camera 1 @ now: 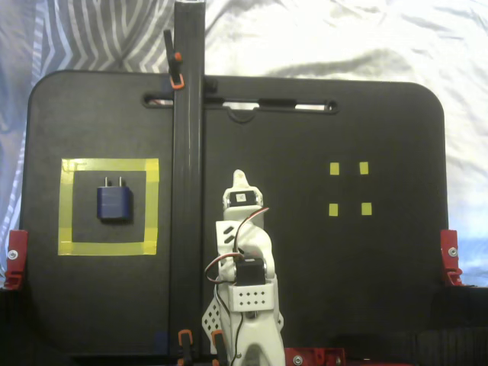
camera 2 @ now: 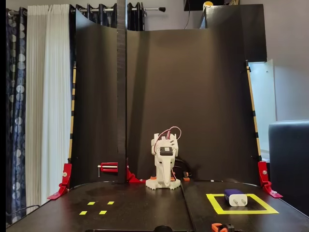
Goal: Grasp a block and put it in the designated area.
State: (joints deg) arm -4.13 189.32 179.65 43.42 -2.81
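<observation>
We see the block lying inside the yellow square at nine o'clock of the folded arm, whose gripper looks pressed together and empty, so we judge only a needless reach could knock it out.
</observation>
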